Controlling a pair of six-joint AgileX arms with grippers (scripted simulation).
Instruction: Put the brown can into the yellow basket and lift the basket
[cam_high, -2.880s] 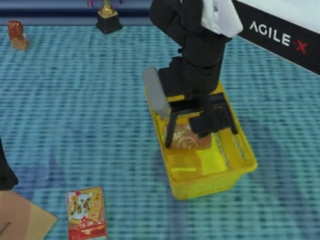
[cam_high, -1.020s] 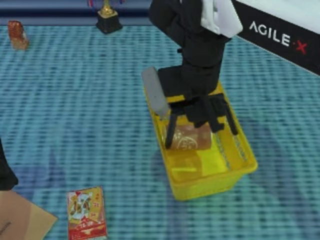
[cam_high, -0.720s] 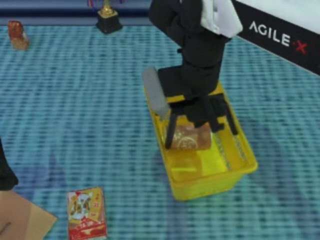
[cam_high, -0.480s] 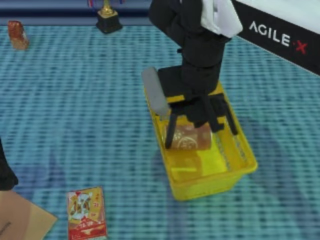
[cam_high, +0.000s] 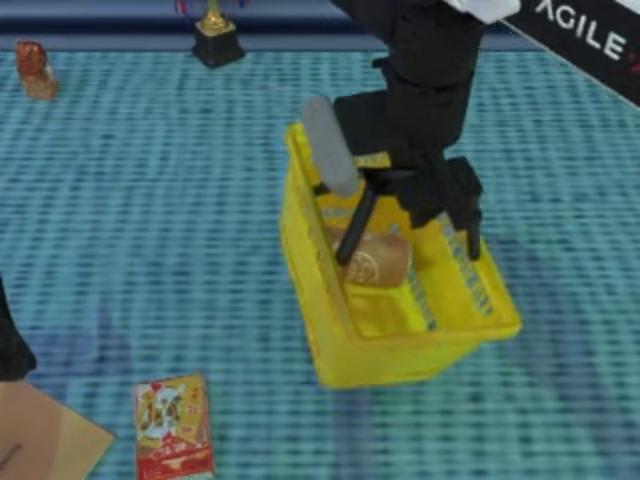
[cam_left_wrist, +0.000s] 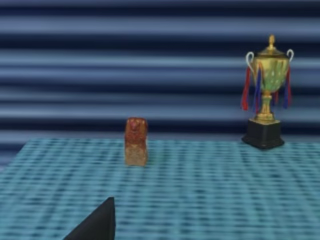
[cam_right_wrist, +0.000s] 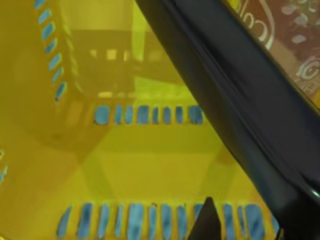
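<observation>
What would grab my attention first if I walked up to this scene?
Likely the bright yellow basket right of the table's middle, tilted, with the right arm's gripper at its black handle and a brown can lying inside. Next, the gold trophy at the far edge and the red card pack at the near left.

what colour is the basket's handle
Black; the handle of the yellow basket shows best in the top view.
</observation>
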